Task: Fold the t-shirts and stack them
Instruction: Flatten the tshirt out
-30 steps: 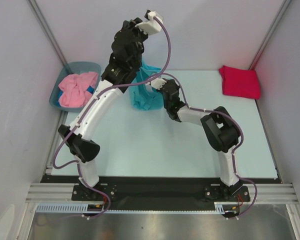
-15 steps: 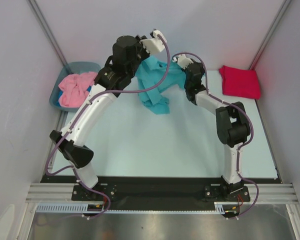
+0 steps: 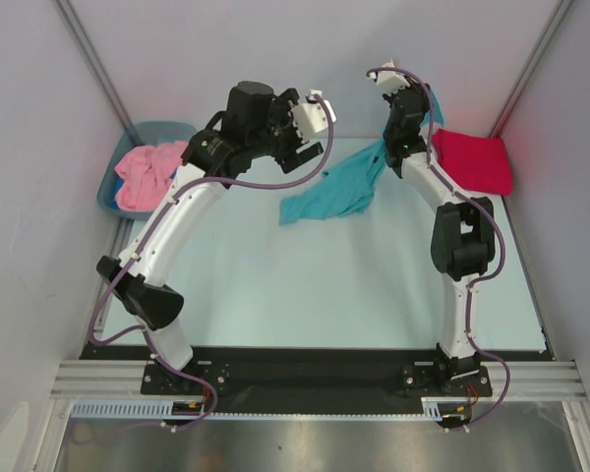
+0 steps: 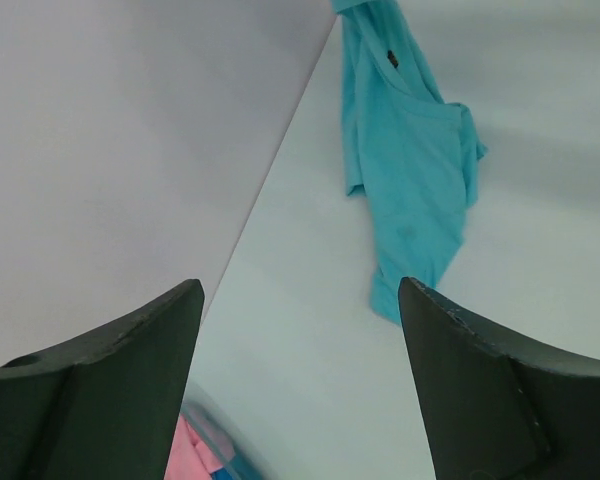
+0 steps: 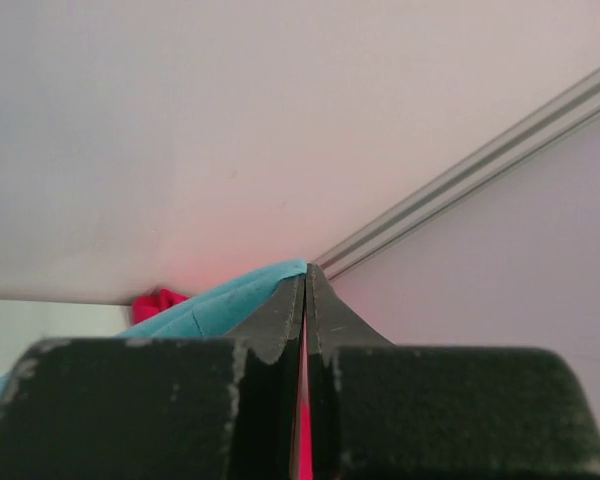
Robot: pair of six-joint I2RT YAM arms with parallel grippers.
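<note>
The turquoise t-shirt [image 3: 329, 195] hangs stretched from my right gripper [image 3: 423, 106] down onto the table, its lower end lying spread out. That gripper [image 5: 306, 275] is raised near the back wall and shut on an edge of the turquoise cloth [image 5: 230, 300]. My left gripper [image 3: 310, 147] hovers left of the shirt with its jaws open and nothing between them [image 4: 298, 285]; the turquoise shirt [image 4: 410, 180] lies ahead of it. A folded crimson t-shirt [image 3: 472, 160] rests at the back right. The pink t-shirt [image 3: 149, 177] lies crumpled in a tub.
The grey-blue plastic tub [image 3: 167, 131] stands on the table in its back left corner. Pale walls close in the back and both sides. The arms' bases are bolted to a rail at the near edge.
My left gripper has let go of the turquoise shirt and opened. The right gripper has carried its hold up and to the right, pulling the shirt out long.
</note>
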